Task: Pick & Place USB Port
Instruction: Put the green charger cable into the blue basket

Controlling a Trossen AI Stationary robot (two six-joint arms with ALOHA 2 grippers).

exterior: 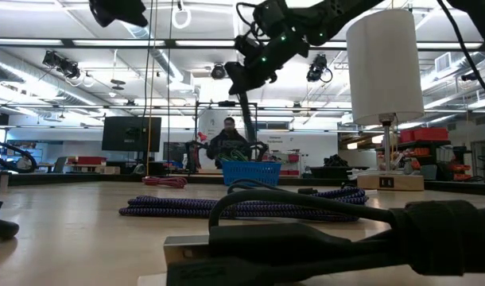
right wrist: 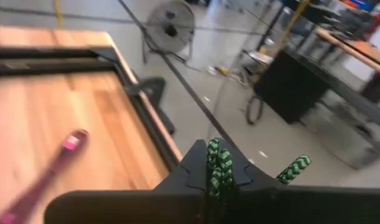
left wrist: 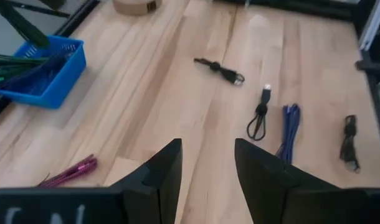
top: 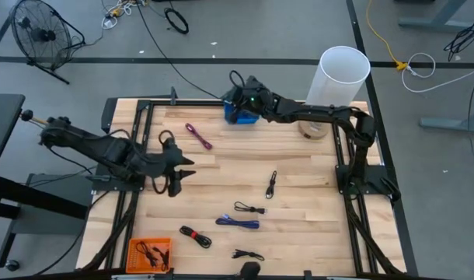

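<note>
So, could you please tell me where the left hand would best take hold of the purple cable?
Probably at mid-length, from straight above. The purple cable lies flat on the table as a slim bundle running diagonally, so the left hand, now open nearby, should set its fingers across the narrow width.

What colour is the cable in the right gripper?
Green and black braid, clearest in the right wrist view.
</note>
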